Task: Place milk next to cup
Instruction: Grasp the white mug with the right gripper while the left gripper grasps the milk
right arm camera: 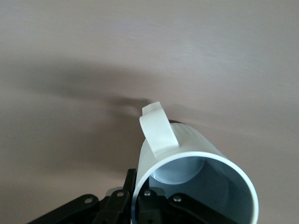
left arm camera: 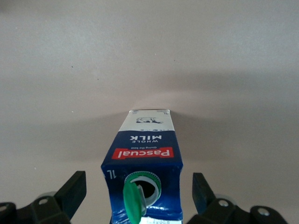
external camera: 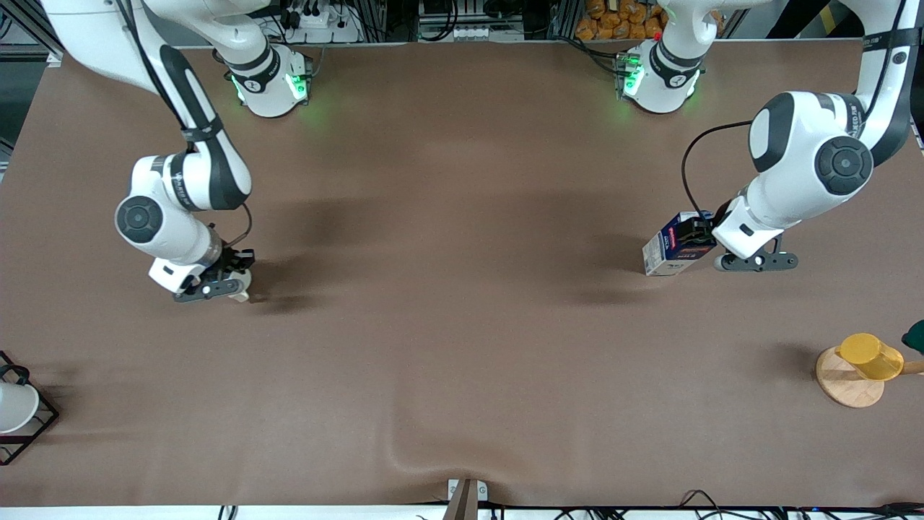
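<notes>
Nearest the front camera, at the desk's (external camera: 462, 361) corners, sit things I leave alone: a yellow cup (external camera: 870, 356) on a wooden disc (external camera: 848, 381) at my left arm's end, and a white cup (external camera: 14, 406) in a black wire rack (external camera: 32, 426) at my right arm's end.

Farther from the camera, my left hand (external camera: 704, 232) is at the milk (external camera: 677, 244). From the left wrist view the carton stands between my fingers (left arm camera: 72, 191), which are spread wide with a clear gap on each side, so I have no grip on it. Its green cap (left arm camera: 133, 203) faces the wrist camera.

Well apart from it, toward my right arm's end, my right hand (external camera: 234, 278) is closed on the cup (right arm camera: 187, 172), pinching its rim; the right wrist view shows the mug tilted with the base toward the desk and the handle out to the side. I cannot tell whether it touches the desk.

My worry is the milk. The carton looks tall and narrow, so if one finger reaches it first as I close, it could tip or twist. The mug, held only by its rim, could slip or land crooked. The two are also far apart, so the carry will be long.
</notes>
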